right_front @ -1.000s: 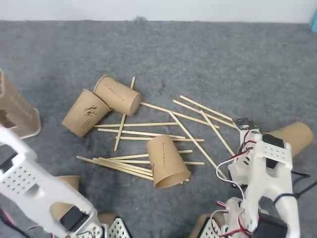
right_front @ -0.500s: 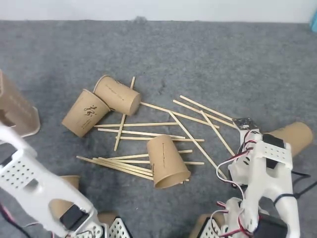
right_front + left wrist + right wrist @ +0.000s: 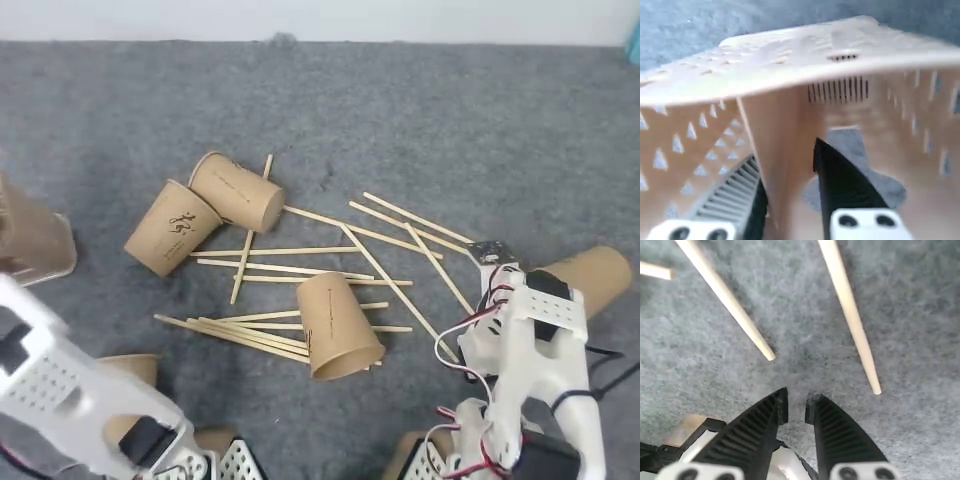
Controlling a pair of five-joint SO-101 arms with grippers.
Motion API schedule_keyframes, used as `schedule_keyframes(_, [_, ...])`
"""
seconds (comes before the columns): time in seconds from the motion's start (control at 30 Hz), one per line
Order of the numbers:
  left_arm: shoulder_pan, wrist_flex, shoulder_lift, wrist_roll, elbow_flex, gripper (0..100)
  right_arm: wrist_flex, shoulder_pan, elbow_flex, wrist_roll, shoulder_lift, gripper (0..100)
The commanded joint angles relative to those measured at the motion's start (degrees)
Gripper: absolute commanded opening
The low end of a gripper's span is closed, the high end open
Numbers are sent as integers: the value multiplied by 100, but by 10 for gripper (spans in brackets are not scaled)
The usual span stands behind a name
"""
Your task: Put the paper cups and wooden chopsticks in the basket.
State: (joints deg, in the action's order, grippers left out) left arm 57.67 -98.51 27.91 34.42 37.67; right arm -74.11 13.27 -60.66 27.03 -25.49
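In the left wrist view my left gripper (image 3: 788, 165) is opening around a wall of the tan perforated basket (image 3: 790, 55), one finger on each side. The high view has the basket (image 3: 32, 238) at the far left edge, with the left arm (image 3: 70, 395) low on the left. Two paper cups (image 3: 172, 228) (image 3: 238, 192) lie side by side; a third cup (image 3: 338, 325) lies on scattered wooden chopsticks (image 3: 300, 272). My right gripper (image 3: 796, 405) is shut just above the carpet, empty, beside two chopstick tips (image 3: 765, 351) (image 3: 872, 382).
Another cup (image 3: 592, 272) lies on its side at the far right behind the right arm (image 3: 525, 335). A further cup (image 3: 130, 372) sits partly under the left arm. Grey carpet (image 3: 400, 110) covers the whole visible table.
The basket has slid left toward the picture's edge, and the left arm has shifted left and lower with it. The right arm has barely moved.
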Motion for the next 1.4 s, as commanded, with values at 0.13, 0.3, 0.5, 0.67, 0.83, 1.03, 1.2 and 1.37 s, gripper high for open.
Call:
schedule_keyframes(0.13, [-316, 1248, -105, -246, -1147, 133, 40, -22, 26, 105, -180, 69])
schedule_keyframes(0.3, [-396, 2013, 501, -281, -1165, 73, 40, -40, 26, 105, -180, 69])
schedule_keyframes(0.5, [-431, 2110, 826, -791, -470, 12, 40, -40, 26, 105, -180, 69])
schedule_keyframes(0.67, [-448, 1837, 826, -862, 321, 13, 40, -40, 26, 105, -180, 69])
schedule_keyframes(0.83, [-352, 1336, 870, -1354, 1815, 13, 40, -48, 26, 105, -180, 69])
schedule_keyframes(1.03, [-316, 615, 879, -1327, 2686, 21, 40, -57, 26, 105, -180, 69])
schedule_keyframes(1.2, [-211, 290, 826, -1248, 3081, 92, 40, -66, 26, 114, -180, 69])
schedule_keyframes(1.37, [123, 264, 844, -1266, 3943, 143, 40, -66, 9, 246, -180, 69])
